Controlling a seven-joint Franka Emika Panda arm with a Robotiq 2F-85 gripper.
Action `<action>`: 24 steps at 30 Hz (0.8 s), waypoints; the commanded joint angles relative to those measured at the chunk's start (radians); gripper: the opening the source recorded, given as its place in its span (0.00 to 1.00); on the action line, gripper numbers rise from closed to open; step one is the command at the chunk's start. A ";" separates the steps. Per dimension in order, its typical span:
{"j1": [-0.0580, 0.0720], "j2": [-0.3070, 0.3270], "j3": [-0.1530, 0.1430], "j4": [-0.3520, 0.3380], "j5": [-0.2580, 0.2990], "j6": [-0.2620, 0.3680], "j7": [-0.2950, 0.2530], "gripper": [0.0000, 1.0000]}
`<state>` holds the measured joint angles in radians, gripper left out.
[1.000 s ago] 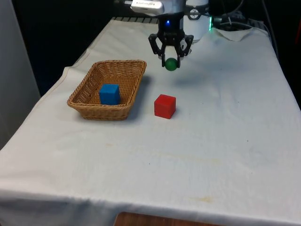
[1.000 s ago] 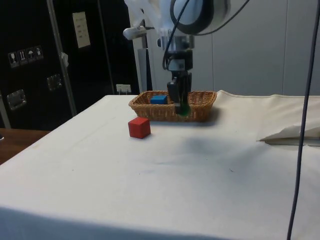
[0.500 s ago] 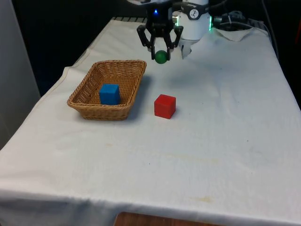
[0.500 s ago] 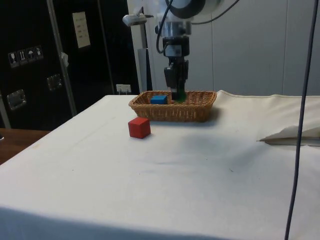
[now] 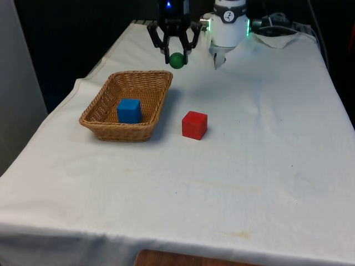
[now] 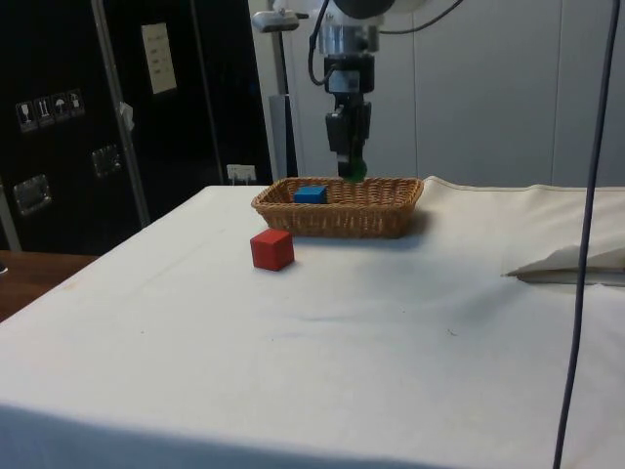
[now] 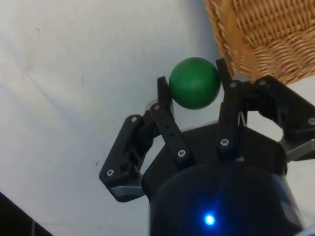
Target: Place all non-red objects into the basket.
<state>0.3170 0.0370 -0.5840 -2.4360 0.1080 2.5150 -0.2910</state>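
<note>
My gripper (image 5: 176, 57) is shut on a green ball (image 5: 176, 60), held in the air beyond the far right corner of the wicker basket (image 5: 105, 98). From the side the green ball (image 6: 354, 170) hangs above the basket (image 6: 371, 217). The wrist view has the green ball (image 7: 194, 82) pinched between both fingertips, with the basket (image 7: 261, 39) rim close beside it. A blue cube (image 5: 129, 110) lies inside the basket. A red cube (image 5: 194, 124) sits on the cloth just off the basket toward the front view's right.
Crumpled white cloth (image 5: 277, 39) lies at the table's far end on the front view's right. The robot's white base (image 5: 228, 27) stands just behind the gripper.
The gripper has risen and carried the green ball toward the front view's left, from above the red cube's far side to beside the basket's far corner.
</note>
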 commanded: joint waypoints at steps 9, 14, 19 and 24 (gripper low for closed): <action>-0.006 0.001 -0.031 0.004 0.007 0.007 -0.051 0.00; -0.006 0.010 -0.051 0.007 0.015 0.015 -0.080 0.00; -0.004 0.025 -0.064 0.000 0.016 0.042 -0.094 0.00; -0.005 0.038 -0.064 -0.006 0.018 0.066 -0.098 0.00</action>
<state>0.3140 0.0790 -0.6500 -2.4400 0.1150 2.5750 -0.3780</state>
